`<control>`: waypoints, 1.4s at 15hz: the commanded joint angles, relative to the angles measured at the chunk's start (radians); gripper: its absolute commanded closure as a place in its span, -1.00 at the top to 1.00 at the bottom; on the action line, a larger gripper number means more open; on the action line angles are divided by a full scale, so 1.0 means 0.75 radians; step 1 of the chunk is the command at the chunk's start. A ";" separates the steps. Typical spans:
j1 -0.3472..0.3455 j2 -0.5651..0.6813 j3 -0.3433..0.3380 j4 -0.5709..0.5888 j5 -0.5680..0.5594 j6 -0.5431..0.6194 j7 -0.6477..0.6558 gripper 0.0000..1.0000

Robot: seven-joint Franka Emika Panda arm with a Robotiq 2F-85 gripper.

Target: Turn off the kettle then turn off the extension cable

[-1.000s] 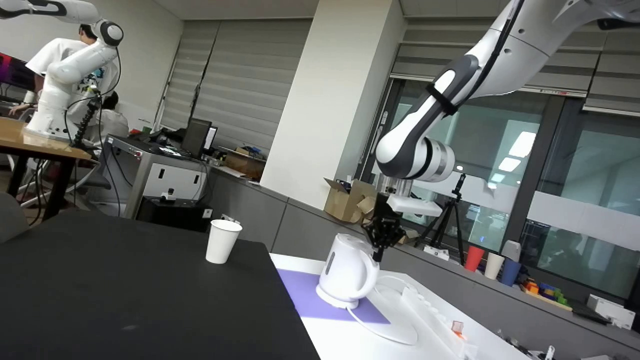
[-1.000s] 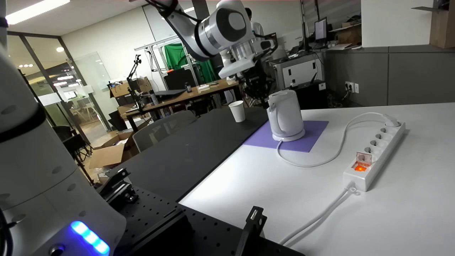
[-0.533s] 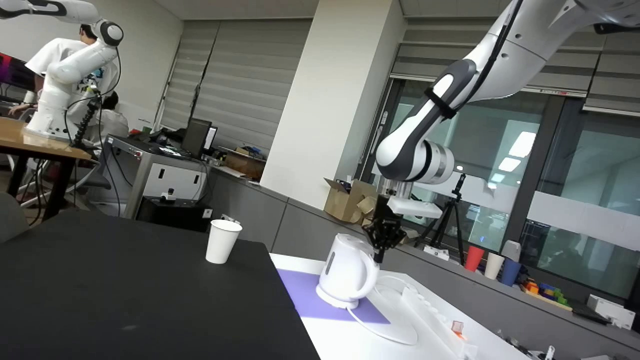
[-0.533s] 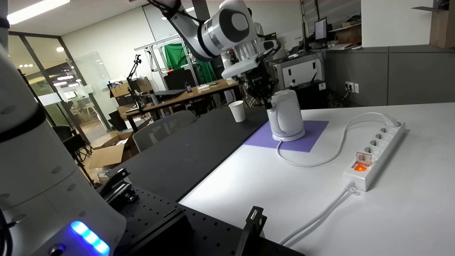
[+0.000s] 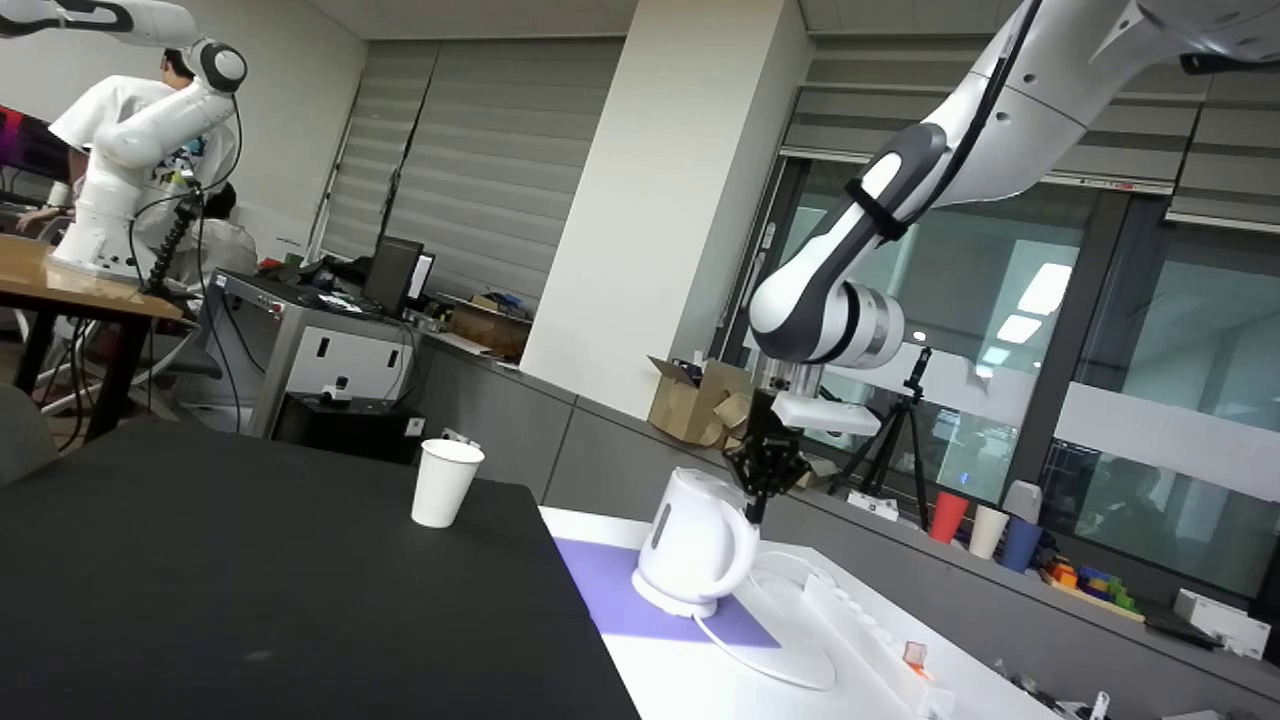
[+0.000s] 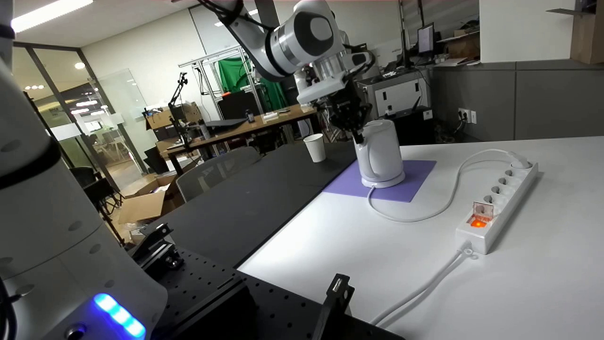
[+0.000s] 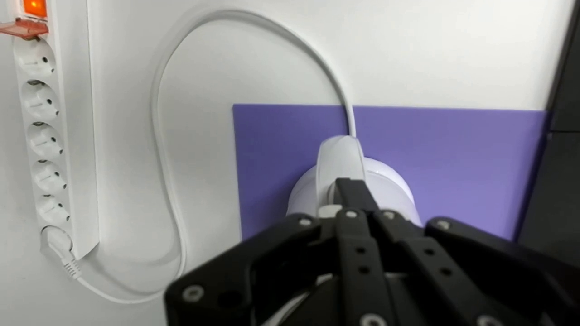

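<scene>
We poise the black tool (image 7: 355,190), clenched on nothing, at the curved handle (image 5: 742,555) of the white plastic jug-shaped kettle (image 5: 692,545), presumably to switch it off.

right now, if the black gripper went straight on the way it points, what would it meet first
Probably the white plastic kettle, near the top of its handle: the gripper points down at it, though whether they already touch is unclear.
</scene>
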State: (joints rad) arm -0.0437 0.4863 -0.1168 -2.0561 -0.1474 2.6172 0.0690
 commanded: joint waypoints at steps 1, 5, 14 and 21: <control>-0.017 0.033 0.007 0.036 0.038 0.003 -0.016 -1.00; -0.010 0.038 0.005 0.002 0.043 0.065 -0.005 -1.00; -0.053 0.055 0.048 -0.070 0.155 0.230 -0.055 -1.00; -0.068 0.031 0.069 -0.211 0.202 0.502 -0.083 -1.00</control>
State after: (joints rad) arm -0.0878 0.4559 -0.0877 -2.1860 -0.0177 2.8739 0.0102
